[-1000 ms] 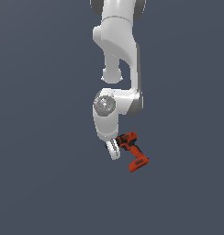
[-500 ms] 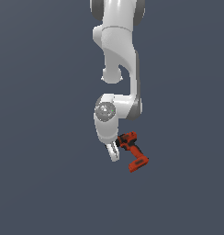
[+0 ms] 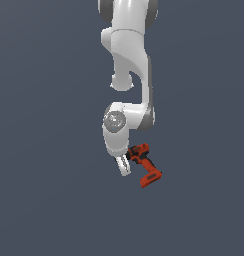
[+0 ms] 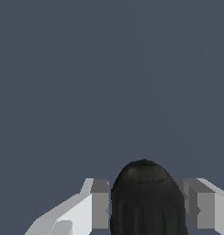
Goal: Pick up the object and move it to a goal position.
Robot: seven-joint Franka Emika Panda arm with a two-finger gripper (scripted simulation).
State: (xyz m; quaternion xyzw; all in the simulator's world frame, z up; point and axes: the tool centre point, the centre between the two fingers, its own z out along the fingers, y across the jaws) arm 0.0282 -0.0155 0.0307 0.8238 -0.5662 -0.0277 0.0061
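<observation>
**Toy drill between the Panda's fingers: item not yet lifted**

Little has shifted over the last second: arm and drill sit at almost the same spot in the exterior view, the wrist only slightly lower and the upper links a touch more extended.

- Item: small red-orange cordless drill (image 3: 145,169), L-shaped, dark trim. It still lies in place, its handle pointing down and toward the exterior view's right.
- Gripper: fingers around the drill's black end, not yet holding it. In the wrist view the two grey pads (image 4: 99,203) stand on either side of a rounded black part of the drill (image 4: 146,199), close to it; actual contact is hidden.
- Surroundings: plain dark grey backdrop in both views; no table edge and no goal marker is visible.
- Grip rationale, as a judgement: clamping the body near the chuck would leave the handle free to hang below.
- Progress, as a judgement: grip, lift and transport remain.
</observation>
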